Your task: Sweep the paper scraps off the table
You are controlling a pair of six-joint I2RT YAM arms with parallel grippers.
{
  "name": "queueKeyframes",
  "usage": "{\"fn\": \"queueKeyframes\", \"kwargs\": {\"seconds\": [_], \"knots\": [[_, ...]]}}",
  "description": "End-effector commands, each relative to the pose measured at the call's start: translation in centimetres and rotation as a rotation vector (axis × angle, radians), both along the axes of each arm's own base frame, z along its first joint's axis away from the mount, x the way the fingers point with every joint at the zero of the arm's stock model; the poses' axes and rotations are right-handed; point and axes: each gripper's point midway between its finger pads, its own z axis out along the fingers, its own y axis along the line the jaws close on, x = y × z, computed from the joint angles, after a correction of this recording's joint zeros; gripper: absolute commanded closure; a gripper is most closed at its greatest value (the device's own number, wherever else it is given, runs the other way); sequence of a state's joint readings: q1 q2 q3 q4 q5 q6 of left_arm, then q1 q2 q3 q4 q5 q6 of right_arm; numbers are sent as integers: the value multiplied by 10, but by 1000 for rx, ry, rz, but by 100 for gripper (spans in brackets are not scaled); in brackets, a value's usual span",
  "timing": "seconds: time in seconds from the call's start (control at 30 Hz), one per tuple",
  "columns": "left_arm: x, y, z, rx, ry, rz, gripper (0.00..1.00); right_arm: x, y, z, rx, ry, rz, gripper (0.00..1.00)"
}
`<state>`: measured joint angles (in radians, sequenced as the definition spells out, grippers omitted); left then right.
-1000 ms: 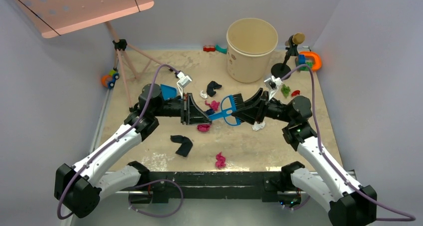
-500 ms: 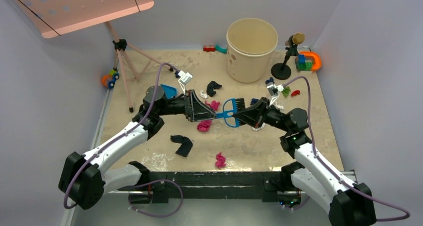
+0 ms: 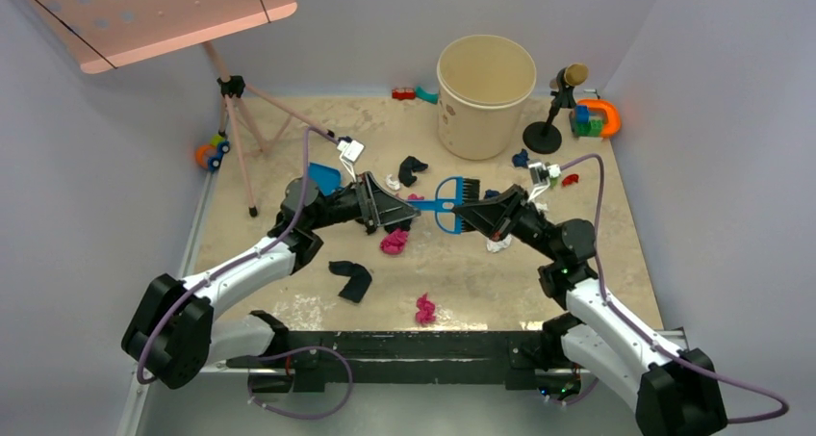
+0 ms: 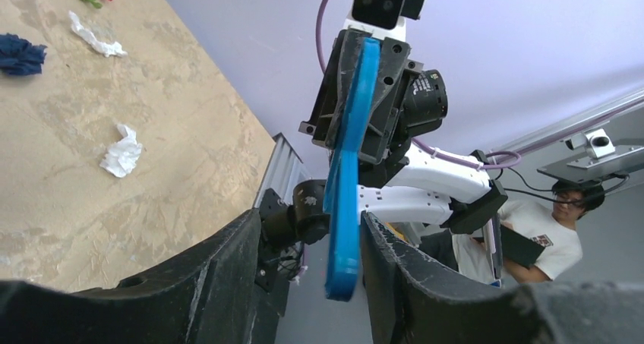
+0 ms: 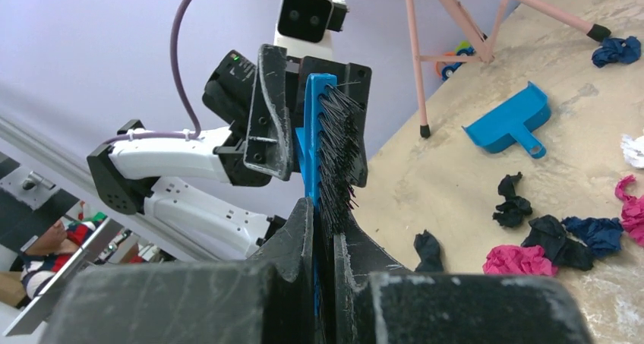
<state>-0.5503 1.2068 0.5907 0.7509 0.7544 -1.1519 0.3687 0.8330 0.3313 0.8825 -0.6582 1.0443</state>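
brush (image 3: 447, 203) shifted toward the bucket (image 3: 486, 94); paper scraps (image 3: 394, 242) lie around it.

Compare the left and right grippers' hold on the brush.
The right gripper has its jaws shut on the brush at the bristle end; the left gripper has them open around the handle, gaps both sides. Only the right carries it. Both face each other above the table.

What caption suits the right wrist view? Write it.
Right gripper clamps the blue brush by its bristles, left gripper open around the handle, paper scraps and dustpan on the table.
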Motion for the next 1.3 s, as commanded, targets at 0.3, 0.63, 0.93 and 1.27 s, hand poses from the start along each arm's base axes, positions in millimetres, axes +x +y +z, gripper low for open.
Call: {"fn": "queueKeyframes", "kwargs": {"seconds": [0.3,0.63,0.93,1.27], "knots": [[6,4,30,-70,-104,62,70,17,7,1,29,22,-46,100],[33,33,26,16,-69,199,100,28,22,-13,-40,37,-46,15],[49,166,-17,703,60,727,100,87,26,-54,-491,-73,-248,7],[34,277,-27,1157,133,1122,100,155,119,-94,-895,-281,-131,7]]}}
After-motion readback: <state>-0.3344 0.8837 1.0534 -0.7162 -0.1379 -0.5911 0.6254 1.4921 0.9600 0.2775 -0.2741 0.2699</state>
